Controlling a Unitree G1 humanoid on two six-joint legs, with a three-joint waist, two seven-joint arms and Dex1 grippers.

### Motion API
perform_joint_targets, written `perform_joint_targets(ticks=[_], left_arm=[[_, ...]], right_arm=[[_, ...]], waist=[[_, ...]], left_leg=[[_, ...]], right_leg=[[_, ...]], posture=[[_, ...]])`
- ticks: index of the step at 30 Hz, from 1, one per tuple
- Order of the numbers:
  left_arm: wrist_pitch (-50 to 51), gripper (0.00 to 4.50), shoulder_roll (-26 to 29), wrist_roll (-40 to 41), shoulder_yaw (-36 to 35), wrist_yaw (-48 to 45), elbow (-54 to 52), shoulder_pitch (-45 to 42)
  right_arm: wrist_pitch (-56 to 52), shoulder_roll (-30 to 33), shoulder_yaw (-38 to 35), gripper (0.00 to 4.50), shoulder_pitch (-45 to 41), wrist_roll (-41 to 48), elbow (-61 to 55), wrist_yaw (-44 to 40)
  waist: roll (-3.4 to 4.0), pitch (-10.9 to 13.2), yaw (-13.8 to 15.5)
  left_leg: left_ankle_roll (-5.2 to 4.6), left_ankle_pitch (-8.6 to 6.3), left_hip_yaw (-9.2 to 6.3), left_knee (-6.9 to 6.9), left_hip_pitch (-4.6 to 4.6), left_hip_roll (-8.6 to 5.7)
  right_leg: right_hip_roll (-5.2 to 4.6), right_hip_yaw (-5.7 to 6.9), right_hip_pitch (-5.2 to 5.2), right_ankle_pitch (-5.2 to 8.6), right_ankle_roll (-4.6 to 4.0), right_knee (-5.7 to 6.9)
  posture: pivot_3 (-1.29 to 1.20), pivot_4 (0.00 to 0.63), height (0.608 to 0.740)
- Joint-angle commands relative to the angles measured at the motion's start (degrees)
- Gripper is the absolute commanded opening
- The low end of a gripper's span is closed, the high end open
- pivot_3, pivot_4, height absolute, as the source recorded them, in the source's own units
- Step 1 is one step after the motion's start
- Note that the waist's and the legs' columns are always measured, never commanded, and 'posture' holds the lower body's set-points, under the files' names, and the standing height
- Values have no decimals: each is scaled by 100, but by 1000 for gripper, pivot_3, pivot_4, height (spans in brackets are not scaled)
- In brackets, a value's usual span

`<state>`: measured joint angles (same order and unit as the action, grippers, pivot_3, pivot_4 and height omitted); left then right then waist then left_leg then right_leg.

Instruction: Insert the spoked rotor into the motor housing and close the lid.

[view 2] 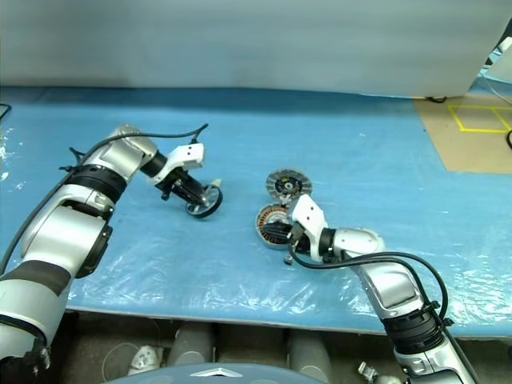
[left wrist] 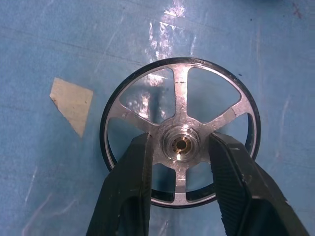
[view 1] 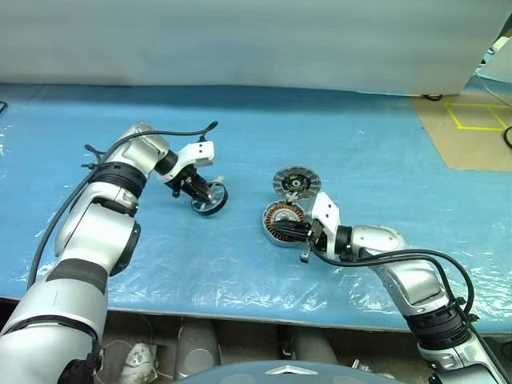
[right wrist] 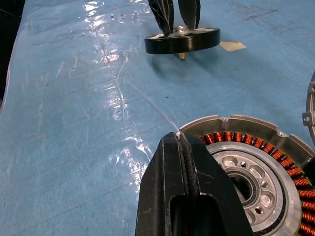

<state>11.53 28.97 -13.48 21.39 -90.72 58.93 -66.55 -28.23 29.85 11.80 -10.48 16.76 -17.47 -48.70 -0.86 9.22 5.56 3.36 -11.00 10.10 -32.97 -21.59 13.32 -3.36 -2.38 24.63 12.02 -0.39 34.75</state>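
Your right gripper (right wrist: pixel 183 147) rises from the lower edge with its two black fingers pressed flat together, tips held above the motor housing (right wrist: pixel 256 147). You see the housing's silver shell, its ring of copper windings and the pale centre with small holes. Farther off on the blue sheet (right wrist: pixel 74 123), the left gripper (right wrist: pixel 175 17) comes down onto the spoked rotor (right wrist: pixel 182 40), its fingers at the hub. A pale scrap (right wrist: pixel 232 45) lies just beside the rotor.
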Motion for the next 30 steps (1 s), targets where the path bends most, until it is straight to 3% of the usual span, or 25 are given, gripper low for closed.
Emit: perform_joint_targets(ticks=[1,16,30], left_arm=[[74,1440,166,267,-145,-174,-483,-79],[1087,1440,440,1907,-54,-178,-2499,280],[1914,1440,-43,2524,-194,28,-3648,869]], right_arm=[[71,88,-243,0,-103,187,-324,-64],[235,478,-865,0,-58,325,-240,-154],[617,1029,-1671,0,774,631,-339,-523]], waist=[[-1,3,5],[5,14,9],[18,25,13]], left_leg=[[0,0,-1,0,-2,0],[1,0,-3,2,-7,1],[0,0,-2,1,-9,-1]], right_leg=[[-1,0,0,0,0,-1],[-1,1,4,4,-5,-1],[-2,-1,4,5,-6,-1]], posture=[[0,150,740],[0,150,740],[0,150,740]])
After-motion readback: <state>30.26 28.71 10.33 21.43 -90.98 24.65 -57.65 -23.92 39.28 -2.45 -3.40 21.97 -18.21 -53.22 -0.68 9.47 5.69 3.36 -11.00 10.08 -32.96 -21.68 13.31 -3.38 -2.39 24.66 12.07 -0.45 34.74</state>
